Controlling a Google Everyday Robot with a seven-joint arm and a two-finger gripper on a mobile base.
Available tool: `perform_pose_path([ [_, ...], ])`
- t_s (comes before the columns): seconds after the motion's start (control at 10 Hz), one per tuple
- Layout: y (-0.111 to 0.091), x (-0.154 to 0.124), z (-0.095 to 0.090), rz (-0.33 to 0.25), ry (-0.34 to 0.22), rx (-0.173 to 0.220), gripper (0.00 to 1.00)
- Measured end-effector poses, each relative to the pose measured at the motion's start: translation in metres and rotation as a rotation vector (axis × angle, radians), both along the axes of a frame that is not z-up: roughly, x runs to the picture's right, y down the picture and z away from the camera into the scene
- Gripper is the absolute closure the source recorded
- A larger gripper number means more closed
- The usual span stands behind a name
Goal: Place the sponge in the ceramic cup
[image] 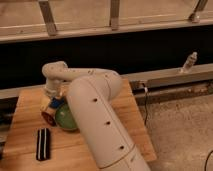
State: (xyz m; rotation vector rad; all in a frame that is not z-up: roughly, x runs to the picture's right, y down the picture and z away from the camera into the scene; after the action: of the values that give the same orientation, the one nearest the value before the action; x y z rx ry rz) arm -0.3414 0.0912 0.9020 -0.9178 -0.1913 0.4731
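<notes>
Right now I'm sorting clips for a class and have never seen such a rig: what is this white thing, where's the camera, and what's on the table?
The big white jointed shape is a robot arm, reaching across a wooden table. The single camera looks down from above, close to the arm; its mount is unknown. The end effector, the two-finger part at the arm's tip, hangs open above a cluster: a blue sponge, a small red thing and a green plate. A black striped bar lies apart, nearer the camera. Nothing looks held, though the arm hides much.
</notes>
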Motion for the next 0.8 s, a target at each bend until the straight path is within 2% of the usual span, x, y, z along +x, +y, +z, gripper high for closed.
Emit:
perform_pose_path([
  [0.4,0.009,-0.006,0.021,0.02,-0.026,-0.01,0.2],
  [0.7,0.009,-0.007,0.021,0.022,-0.031,-0.008,0.21],
  [0.8,0.008,-0.007,0.021,0.022,-0.031,-0.008,0.27],
])
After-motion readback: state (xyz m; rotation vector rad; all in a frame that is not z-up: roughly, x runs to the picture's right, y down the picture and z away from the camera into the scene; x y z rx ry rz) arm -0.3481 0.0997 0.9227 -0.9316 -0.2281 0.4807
